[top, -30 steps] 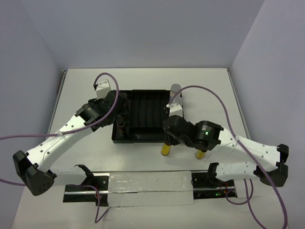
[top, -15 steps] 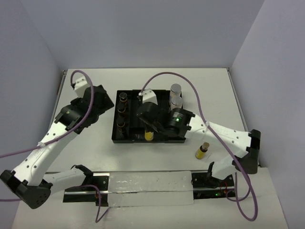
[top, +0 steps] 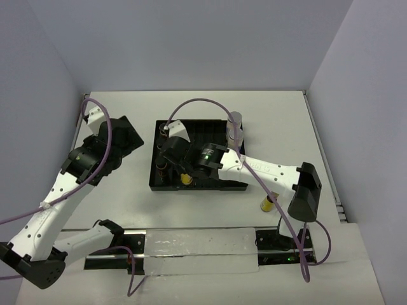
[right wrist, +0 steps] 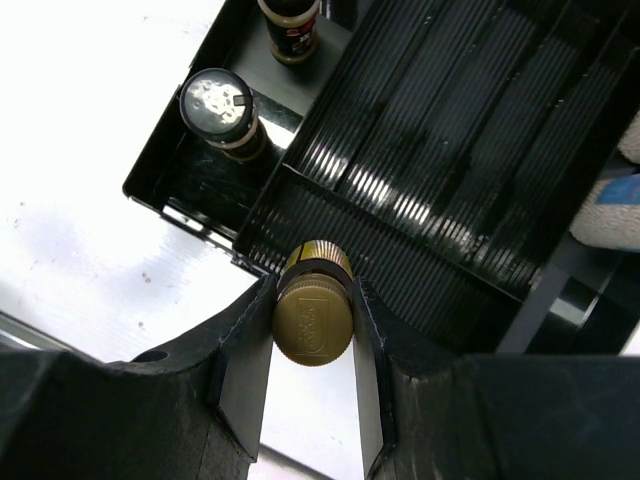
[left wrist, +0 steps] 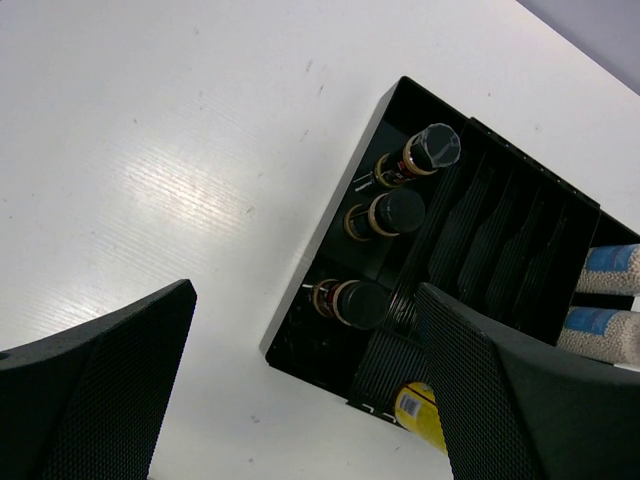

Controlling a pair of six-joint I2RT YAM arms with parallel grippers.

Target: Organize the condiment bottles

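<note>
Top view: L gripper (top: 125,136) has backed off to the left of the black tray (top: 235,185) and is well clear of it. 1 s ago it sat over the tray's left column, where the dark jars (top: 163,166) now stand alone. R gripper (top: 183,166) has swung from the table (top: 114,190) in front of the tray to over its front-left part, bringing a yellow bottle (top: 186,180) w/ it. The second yellow bottle (top: 268,203) is left on the table, front-right of the tray. Grey-capped bottle (top: 234,119) and white bottle (top: 236,136) at the tray's right edge haven't moved.

L wrist: fingers (left wrist: 110,390) spread wide, nothing between them. Three dark jars in a row in the end compartment.

R wrist: pads clamped on the yellow bottle's gold cap, just above the ribbed section's front edge, next to the jar compartment. Can't tell if the base is down yet.

Meaning, prob.: dark jars done, L arm free, this yellow one about to be set in, one more yellow to fetch
</note>
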